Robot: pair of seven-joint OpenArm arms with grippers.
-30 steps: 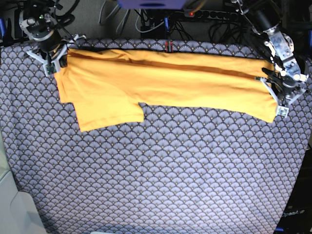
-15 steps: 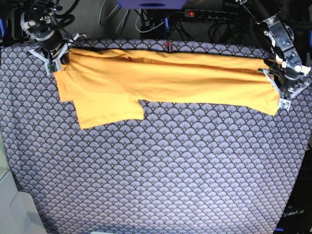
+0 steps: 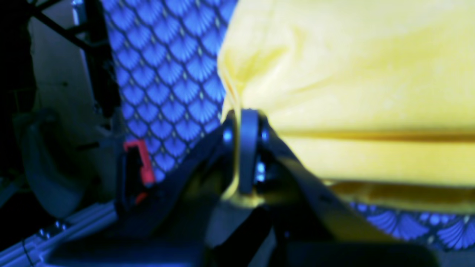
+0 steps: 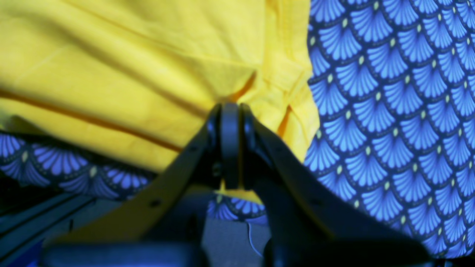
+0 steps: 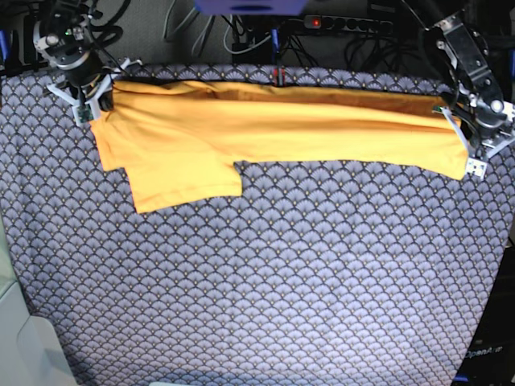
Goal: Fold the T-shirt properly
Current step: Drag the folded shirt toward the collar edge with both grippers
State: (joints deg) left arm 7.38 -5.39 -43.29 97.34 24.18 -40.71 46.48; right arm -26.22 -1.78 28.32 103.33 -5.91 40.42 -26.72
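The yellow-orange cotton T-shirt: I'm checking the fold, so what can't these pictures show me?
- Yellow-orange cotton T-shirt: underside layers hidden by its top layer, base view.
- Pinched cloth inside the left gripper: blurred, left wrist view.
- Cloth in the right gripper: covered by shut jaws.
- Far hem: too small, base view.

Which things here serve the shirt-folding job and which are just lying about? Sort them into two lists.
Part of the job:
- T-shirt
- left gripper, shut on the T-shirt's edge
- right gripper, shut on the T-shirt's edge

Just lying about:
- scallop-patterned cloth under the T-shirt
- power strip behind the table
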